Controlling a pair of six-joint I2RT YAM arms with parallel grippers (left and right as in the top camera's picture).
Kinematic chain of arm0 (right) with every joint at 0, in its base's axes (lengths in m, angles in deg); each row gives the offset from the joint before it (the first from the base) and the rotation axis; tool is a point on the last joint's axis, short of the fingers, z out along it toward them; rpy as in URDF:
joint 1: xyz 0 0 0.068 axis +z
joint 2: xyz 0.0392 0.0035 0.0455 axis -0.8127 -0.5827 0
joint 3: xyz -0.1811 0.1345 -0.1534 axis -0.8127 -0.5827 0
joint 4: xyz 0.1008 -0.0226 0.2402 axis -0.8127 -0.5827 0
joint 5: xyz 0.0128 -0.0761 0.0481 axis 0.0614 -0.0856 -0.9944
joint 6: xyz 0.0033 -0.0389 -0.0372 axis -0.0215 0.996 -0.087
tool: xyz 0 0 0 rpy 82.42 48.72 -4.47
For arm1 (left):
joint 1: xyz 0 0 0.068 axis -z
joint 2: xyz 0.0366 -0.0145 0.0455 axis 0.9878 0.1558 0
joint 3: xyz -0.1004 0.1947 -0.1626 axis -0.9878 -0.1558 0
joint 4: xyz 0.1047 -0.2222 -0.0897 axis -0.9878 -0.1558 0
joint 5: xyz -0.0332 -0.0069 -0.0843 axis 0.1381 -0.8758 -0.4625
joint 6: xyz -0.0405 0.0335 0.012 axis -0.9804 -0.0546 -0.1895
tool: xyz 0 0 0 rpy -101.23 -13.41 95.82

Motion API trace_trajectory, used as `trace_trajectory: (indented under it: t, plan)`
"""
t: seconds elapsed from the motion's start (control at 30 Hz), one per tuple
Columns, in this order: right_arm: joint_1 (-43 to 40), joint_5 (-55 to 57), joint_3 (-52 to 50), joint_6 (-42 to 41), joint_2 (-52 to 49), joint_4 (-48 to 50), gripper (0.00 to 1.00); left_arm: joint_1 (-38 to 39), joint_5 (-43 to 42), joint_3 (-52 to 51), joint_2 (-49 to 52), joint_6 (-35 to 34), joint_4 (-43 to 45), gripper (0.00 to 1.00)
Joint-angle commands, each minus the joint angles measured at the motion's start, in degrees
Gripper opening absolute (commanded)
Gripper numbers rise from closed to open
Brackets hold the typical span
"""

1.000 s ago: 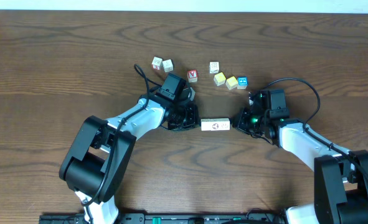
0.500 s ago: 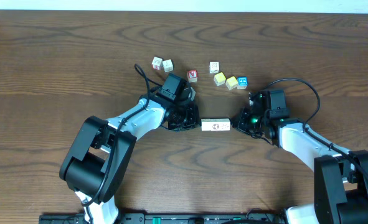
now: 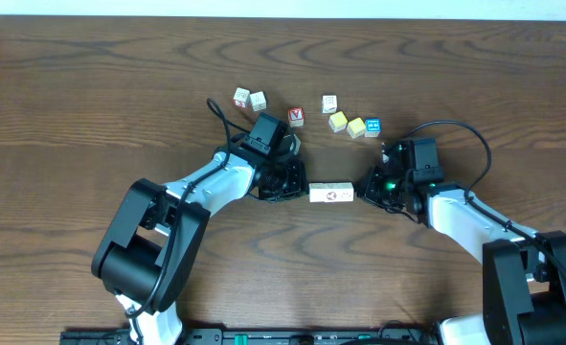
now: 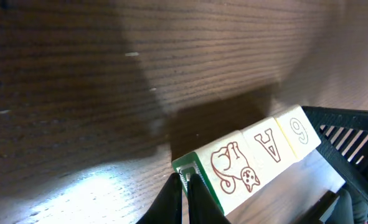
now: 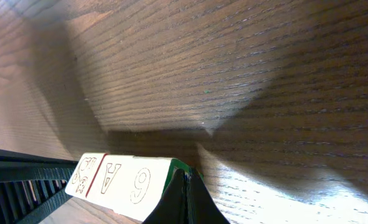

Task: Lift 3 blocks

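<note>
Letters on scattered cubes [image 3: 329, 103] unreadably small overhead.

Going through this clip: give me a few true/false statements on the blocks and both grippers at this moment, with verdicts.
1. The three blocks form one level row between the left gripper and the right gripper. True.
2. The left gripper is wide open. False: it is shut, its tip against the row's end.
3. The row's faces show a cat, an A and a 6. True.
4. The blue cube is part of the row. False: it lies apart, next to a yellow cube.
</note>
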Motion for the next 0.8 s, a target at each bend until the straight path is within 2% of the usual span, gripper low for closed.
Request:
trace_trajectory:
  t: [0.0, 0.77]
  plan:
    - [1.51, -1.51, -0.37, 0.92, -0.74, 0.11, 0.01, 0.68, 0.59, 1.09, 0.33, -0.33, 0.22, 0.07]
    - [1.51, -0.24, -0.39, 0.92, -0.74, -0.20, 0.01, 2.05, 4.02, 1.09, 0.33, -0.35, 0.20, 0.07]
